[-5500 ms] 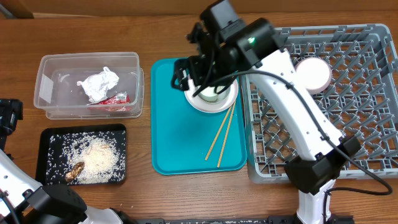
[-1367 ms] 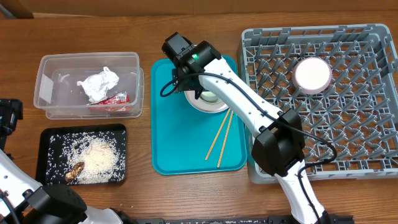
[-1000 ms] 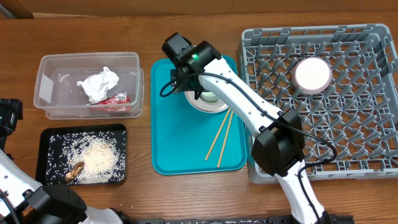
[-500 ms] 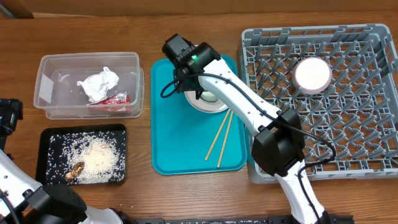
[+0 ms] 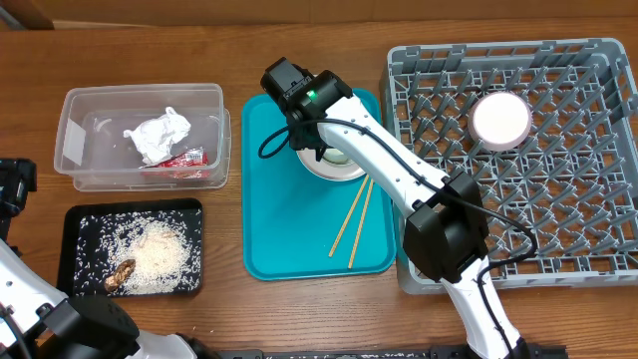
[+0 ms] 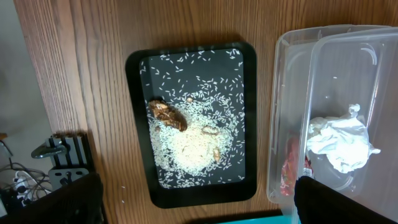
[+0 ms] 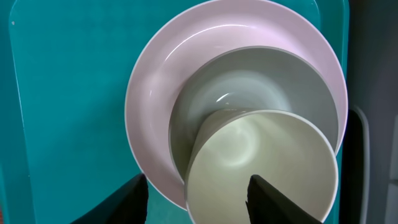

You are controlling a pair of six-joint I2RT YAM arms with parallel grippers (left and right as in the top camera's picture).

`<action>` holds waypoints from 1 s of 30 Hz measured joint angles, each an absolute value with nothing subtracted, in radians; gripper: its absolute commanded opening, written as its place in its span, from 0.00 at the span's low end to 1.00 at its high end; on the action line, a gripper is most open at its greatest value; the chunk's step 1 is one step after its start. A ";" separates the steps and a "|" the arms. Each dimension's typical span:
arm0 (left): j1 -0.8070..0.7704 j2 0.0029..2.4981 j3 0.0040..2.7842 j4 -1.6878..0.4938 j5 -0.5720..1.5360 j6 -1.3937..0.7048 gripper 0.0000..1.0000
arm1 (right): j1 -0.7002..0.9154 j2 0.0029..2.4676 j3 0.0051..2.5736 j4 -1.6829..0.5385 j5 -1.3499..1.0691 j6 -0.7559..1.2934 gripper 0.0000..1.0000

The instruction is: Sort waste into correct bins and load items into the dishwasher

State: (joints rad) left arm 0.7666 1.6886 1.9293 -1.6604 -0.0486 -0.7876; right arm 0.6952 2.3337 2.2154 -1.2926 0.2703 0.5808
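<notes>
The small cup [image 7: 261, 163], nested in the bowl [image 7: 249, 81] at the teal serving tray's [image 7: 62, 93] far end, is being straddled at its rim by the right gripper [image 7: 198, 194]. The jaws are apart, nothing clamped yet. The left gripper [image 6: 199, 208] is being held well off that tray, jaws wide.

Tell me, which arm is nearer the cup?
Right. The right gripper sits directly over the cup; the left gripper is far off to the left, above the black tray of rice.
</notes>
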 measured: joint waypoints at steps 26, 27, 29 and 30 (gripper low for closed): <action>0.767 1.689 1.929 -1.660 -0.049 -0.787 1.00 | 0.695 2.334 2.184 -1.294 0.270 0.622 0.43; 0.767 1.689 1.929 -1.660 -0.049 -0.788 1.00 | 0.695 2.334 2.184 -1.294 0.270 0.623 0.43; 0.767 1.689 1.929 -1.660 -0.049 -0.787 1.00 | 0.695 2.334 2.184 -1.294 0.270 0.624 0.43; 0.767 1.689 1.929 -1.660 -0.049 -0.787 1.00 | 0.695 2.334 2.184 -1.294 0.270 0.624 0.43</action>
